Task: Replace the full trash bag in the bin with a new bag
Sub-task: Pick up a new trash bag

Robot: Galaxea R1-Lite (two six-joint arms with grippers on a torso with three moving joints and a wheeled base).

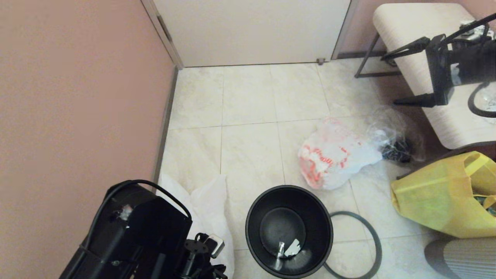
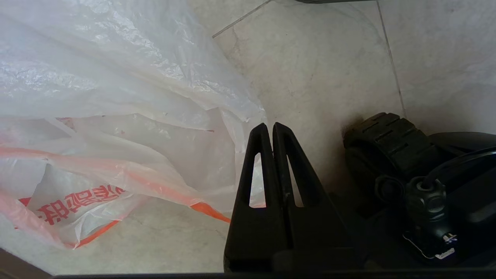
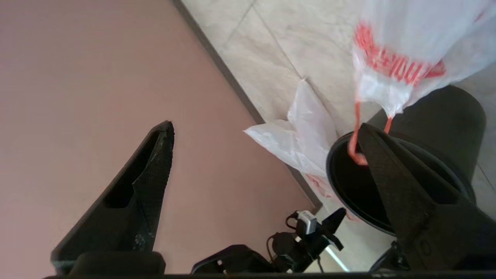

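Pale floor tiles point(image 1: 248, 155) carry the bin point(image 1: 289, 231), unlined, its grey rim hoop point(image 1: 372, 232) lying just beside; the full trash bag point(image 1: 333, 157) lies beyond it, against a clear bag point(image 1: 395, 141); a yellow tote point(image 1: 441, 197) stands right; the new bag point(image 1: 211, 205) lies left, by the left gripper point(image 2: 269, 130), fingers together; the right gripper point(image 1: 403, 75), fingers apart, hangs above the table point(image 1: 422, 46).

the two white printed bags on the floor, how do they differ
The full trash bag is bulging and lies beyond the bin, near the chair; the new bag lies limp by the wall, beside the shut left claw. The full one shows its orange-red print in the head view; the new one looks plain white there. Both are thin white plastic.
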